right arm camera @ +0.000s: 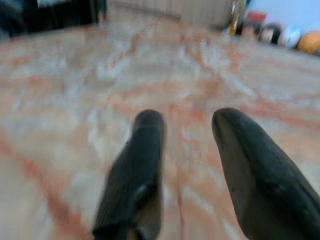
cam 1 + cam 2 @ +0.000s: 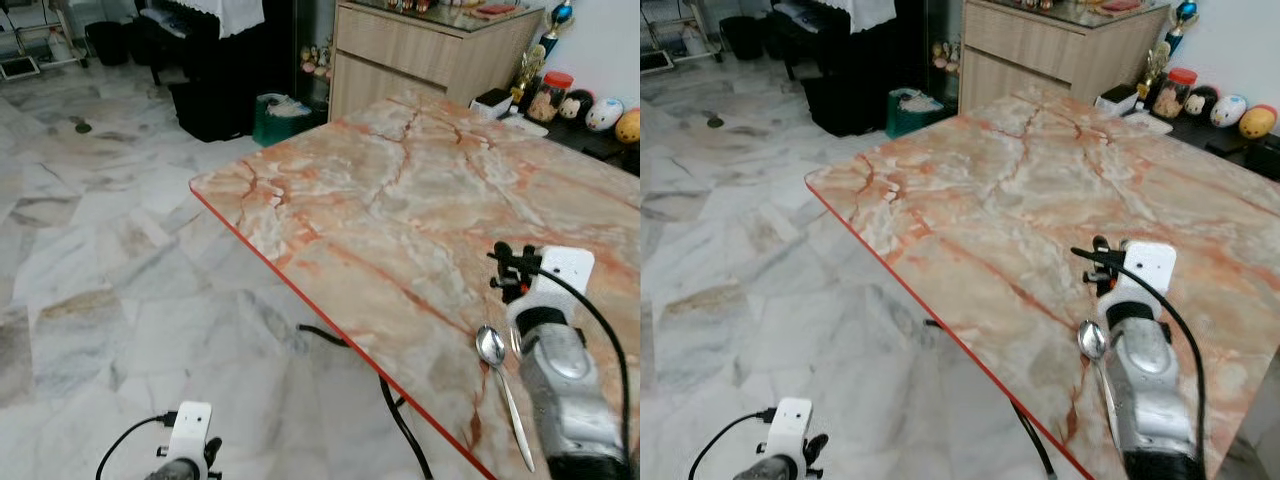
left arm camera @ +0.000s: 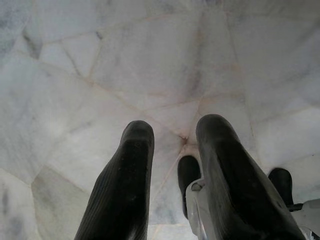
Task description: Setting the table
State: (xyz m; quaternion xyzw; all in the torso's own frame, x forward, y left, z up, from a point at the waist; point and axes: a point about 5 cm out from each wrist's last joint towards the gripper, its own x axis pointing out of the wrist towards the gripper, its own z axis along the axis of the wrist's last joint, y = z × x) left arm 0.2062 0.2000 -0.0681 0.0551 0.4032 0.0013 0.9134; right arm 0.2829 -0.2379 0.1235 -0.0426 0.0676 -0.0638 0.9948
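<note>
A wooden cabinet (image 2: 420,55) stands past the far end of the marble table (image 2: 100,260). Beside it lies a green bag (image 2: 282,115), next to dark furniture (image 2: 210,60). A red-lidded jar (image 2: 552,95) and painted egg-shaped ornaments (image 2: 605,114) sit on a dark shelf (image 2: 600,140). A black cable (image 2: 400,420) trails over the floor.

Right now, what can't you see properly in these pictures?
- Spoon: in the left eye view the right arm hides whatever lies just beside it.
- Right pincer: its wrist view is blurred, so the table markings smear.
- Little figures past the table's far corner: too small to name.
- Left pincer: open over the floor; its arm is cut off at the eye views' bottom edge.
</note>
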